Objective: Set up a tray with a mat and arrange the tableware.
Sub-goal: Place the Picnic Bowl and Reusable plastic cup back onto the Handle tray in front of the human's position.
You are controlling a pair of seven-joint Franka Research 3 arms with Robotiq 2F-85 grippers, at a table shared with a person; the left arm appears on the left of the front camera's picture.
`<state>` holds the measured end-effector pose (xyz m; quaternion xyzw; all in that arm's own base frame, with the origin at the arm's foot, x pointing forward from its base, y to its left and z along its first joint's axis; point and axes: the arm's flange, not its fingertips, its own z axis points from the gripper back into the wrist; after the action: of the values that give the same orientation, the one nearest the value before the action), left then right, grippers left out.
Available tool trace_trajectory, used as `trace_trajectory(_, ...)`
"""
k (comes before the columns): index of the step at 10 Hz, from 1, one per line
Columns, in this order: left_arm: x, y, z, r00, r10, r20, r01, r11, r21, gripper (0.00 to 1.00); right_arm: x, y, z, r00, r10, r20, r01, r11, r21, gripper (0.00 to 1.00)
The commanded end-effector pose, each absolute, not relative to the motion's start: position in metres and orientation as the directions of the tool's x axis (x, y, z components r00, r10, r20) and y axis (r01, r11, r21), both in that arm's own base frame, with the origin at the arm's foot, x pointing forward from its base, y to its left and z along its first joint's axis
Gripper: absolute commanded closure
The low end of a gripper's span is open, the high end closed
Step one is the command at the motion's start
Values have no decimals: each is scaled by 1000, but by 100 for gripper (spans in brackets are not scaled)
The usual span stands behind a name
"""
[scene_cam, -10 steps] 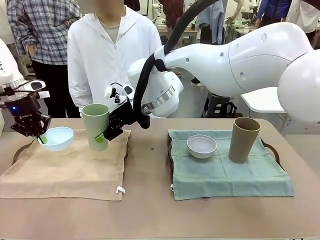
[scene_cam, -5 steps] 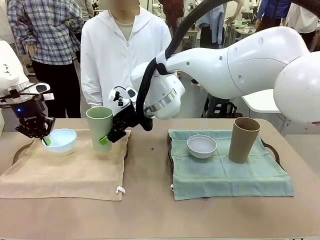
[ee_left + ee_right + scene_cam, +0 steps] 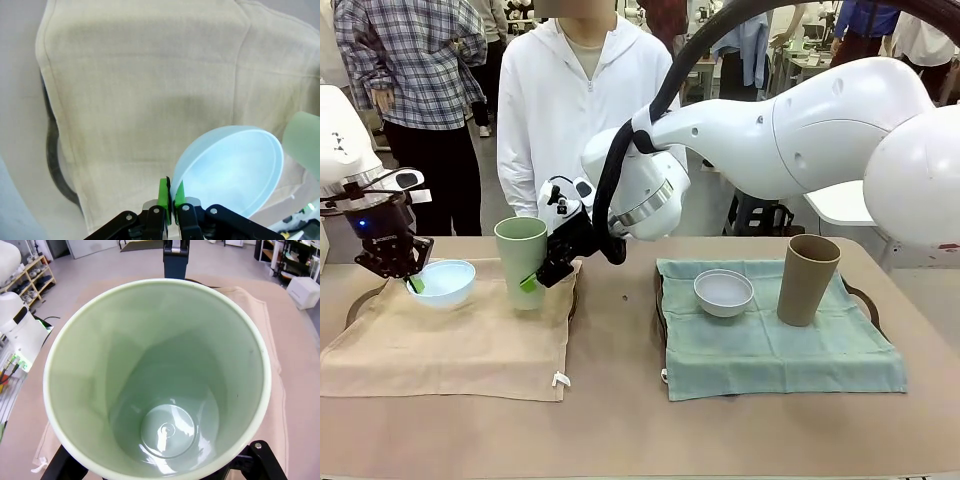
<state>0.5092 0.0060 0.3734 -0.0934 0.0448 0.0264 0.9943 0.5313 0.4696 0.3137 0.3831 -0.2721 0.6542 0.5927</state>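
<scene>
2 grippers: both carry tableware over your left tray.
Left gripper (image 3: pixel 408 277): you have it pinched tight on the near rim of the pale blue bowl (image 3: pixel 444 282), 1 green pad inside the rim and 1 outside, as the left wrist view shows.
Pale blue bowl: it sits low over the far left part of the beige mat (image 3: pixel 460 340); you cannot tell whether its base touches the cloth.
Right gripper (image 3: pixel 538 277): your arm reaches across the middle, with the jaws spread wide around the lower wall of the light green tumbler (image 3: pixel 520 262) and closed on it.
Light green tumbler: upright at the far right part of the beige mat, just beside the bowl; the right wrist view looks straight down into it, and it is empty.
Done: judging by the layout, your right side is finished, with the green mat (image 3: pixel 775 345) spread on its tray (image 3: pixel 865 300), the greyish white bowl (image 3: pixel 723 292) and the tan brown tumbler (image 3: pixel 807 279) standing on it well apart.
Left to do: set down and release the 2 held pieces on the beige mat.
Change from 1 second ago: bowl and tumbler have both shifted slightly to the right and down; both grips are unchanged.
</scene>
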Motion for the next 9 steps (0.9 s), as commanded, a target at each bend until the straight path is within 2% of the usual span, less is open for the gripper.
trace_trajectory(1, 507, 3, 370, 997, 12, -79, -27, 983, -182, 96, 534, 470, 307, 8, 558, 830, -980, -160, 117, 19)
trace_trajectory(8, 519, -13, 331, 995, -40, -92, 28, 991, -129, 96, 539, 478, 286, 2, 596, 803, -976, -174, 132, 19)
trace_trajectory(9, 519, -12, 333, 995, -38, -92, 26, 991, -128, 46, 539, 480, 287, -1, 601, 799, -975, -179, 134, 16)
